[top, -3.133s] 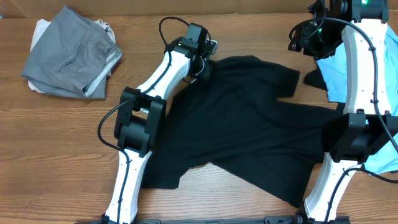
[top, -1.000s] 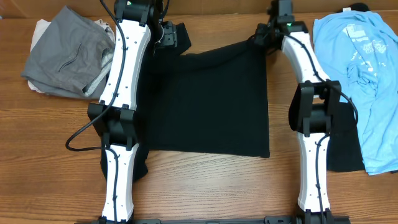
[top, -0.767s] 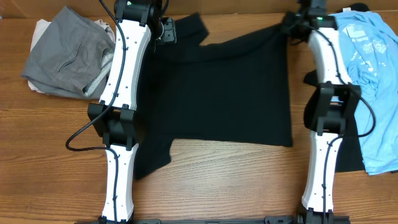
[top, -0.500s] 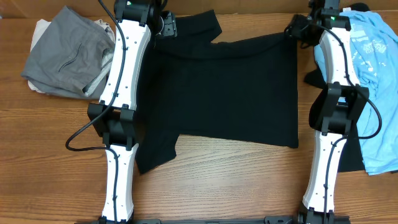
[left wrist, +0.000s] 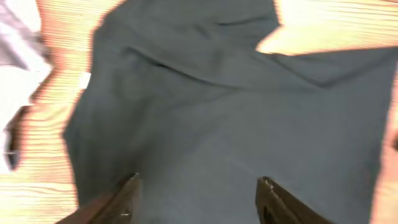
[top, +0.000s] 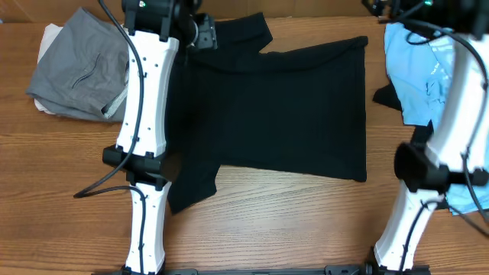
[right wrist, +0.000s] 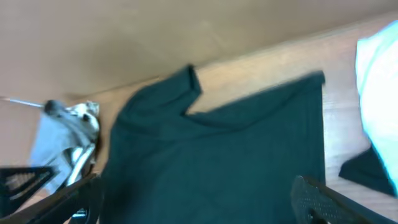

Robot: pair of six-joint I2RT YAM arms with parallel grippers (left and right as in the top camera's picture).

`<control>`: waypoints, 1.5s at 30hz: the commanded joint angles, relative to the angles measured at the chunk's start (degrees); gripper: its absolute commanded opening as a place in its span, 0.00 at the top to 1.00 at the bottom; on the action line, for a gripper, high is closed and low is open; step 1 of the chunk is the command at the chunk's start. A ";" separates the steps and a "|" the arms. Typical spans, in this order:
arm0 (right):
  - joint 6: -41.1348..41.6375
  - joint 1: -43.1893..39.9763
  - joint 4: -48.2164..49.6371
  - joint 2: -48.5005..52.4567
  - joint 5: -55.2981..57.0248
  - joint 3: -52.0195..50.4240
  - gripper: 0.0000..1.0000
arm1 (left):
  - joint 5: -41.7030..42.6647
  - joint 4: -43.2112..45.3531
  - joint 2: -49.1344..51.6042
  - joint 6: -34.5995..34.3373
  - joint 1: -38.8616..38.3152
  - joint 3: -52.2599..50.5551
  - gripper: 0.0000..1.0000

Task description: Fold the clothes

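A black T-shirt (top: 283, 107) lies spread flat in the middle of the wooden table, with one sleeve at the far edge and another at the lower left. My left gripper (top: 205, 32) is above the shirt's far left corner. In the left wrist view it (left wrist: 198, 186) stands open high above the dark cloth (left wrist: 217, 112), holding nothing. My right gripper (top: 386, 9) is raised at the far right corner. In its wrist view it (right wrist: 196, 199) is wide open, high over the shirt (right wrist: 217, 155).
A pile of grey clothes (top: 88, 65) lies at the far left, also seen in the right wrist view (right wrist: 68, 143). A light blue shirt (top: 428, 69) lies at the right, with a dark bit of cloth (top: 386, 95) beside it. A brown wall (right wrist: 155, 37) stands behind the table.
The two arms drew the black shirt out flat. The right gripper then opened, let go of the far right corner and rose. The left gripper rose above the far left corner.
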 commanded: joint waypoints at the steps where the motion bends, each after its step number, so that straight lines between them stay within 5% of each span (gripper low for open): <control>1: -0.26 0.17 -0.26 -4.04 -4.15 -1.11 0.11 | 8.02 -0.22 -4.57 -1.90 -0.04 1.18 0.42; 5: 5.70 0.26 -0.26 -15.52 0.61 -7.08 0.05 | 4.20 -0.22 -12.33 -1.81 -0.07 1.09 0.29; 8: 8.92 0.31 -0.24 -27.12 9.46 -21.29 0.00 | 3.04 -0.22 -19.26 0.26 -0.22 -1.09 0.02; 13: 17.73 0.28 -0.20 -42.05 20.83 -54.99 0.00 | -0.07 -0.22 -26.32 -2.01 -0.26 -11.65 0.00; 19: 23.80 0.31 5.20 -44.72 21.11 -79.62 0.00 | 0.00 -0.20 -27.41 -8.11 0.09 -28.33 0.00; 24: 24.61 0.28 19.96 -44.72 15.23 -103.08 0.00 | 0.52 3.91 -23.96 -11.52 1.73 -47.45 0.00; 33: 24.55 0.28 31.15 -44.61 14.05 -115.38 0.00 | -3.87 7.56 -27.10 -26.21 1.42 -66.45 0.00; 40: 24.06 0.31 35.71 -44.39 14.05 -115.73 0.00 | -7.13 12.76 -48.26 -36.44 -0.85 -84.59 0.00; 45: 22.82 0.31 37.62 -44.39 14.05 -115.73 0.00 | -6.91 16.57 -57.90 -51.36 -1.05 -103.58 0.00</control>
